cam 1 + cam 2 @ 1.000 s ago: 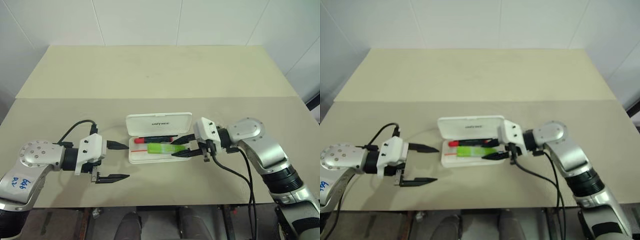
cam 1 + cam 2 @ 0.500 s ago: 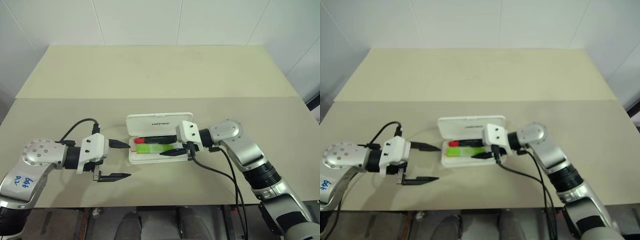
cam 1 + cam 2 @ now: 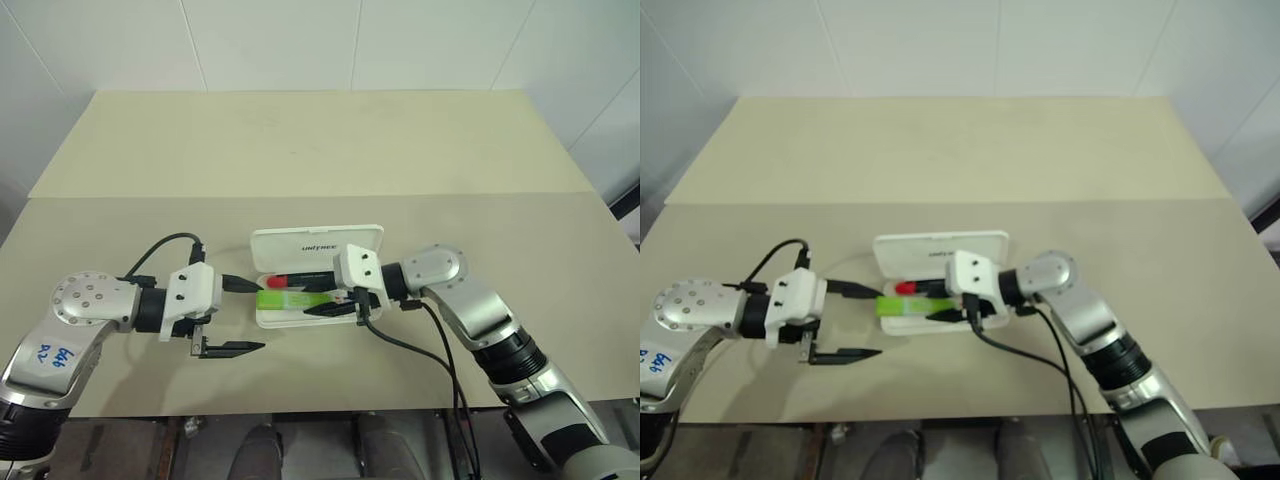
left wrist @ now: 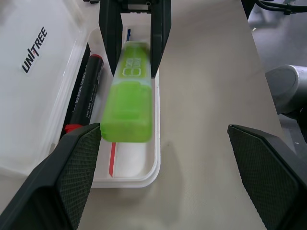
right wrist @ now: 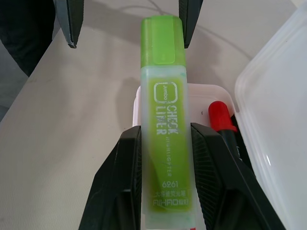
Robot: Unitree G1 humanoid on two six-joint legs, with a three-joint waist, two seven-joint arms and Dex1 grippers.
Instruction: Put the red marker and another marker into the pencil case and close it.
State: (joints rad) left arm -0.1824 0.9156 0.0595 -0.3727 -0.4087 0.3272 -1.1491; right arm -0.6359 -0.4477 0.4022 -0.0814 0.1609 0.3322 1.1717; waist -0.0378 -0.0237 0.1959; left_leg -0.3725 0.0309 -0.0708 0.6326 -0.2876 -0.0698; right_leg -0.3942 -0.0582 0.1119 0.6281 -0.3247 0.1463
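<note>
Right gripper (image 5: 163,158) clamps the lime-green marker (image 5: 163,120) over the open pencil case (image 3: 318,244), beside the red marker (image 4: 86,93); left gripper (image 3: 245,316) gapes wide, empty.

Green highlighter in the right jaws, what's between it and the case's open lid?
The red marker lies in the tray between the green highlighter and the pencil case's lid, clearest in the left wrist view.

Red marker (image 3: 310,279) in open pencil case (image 3: 318,246); lime-green marker (image 3: 293,298) just before it.
</note>
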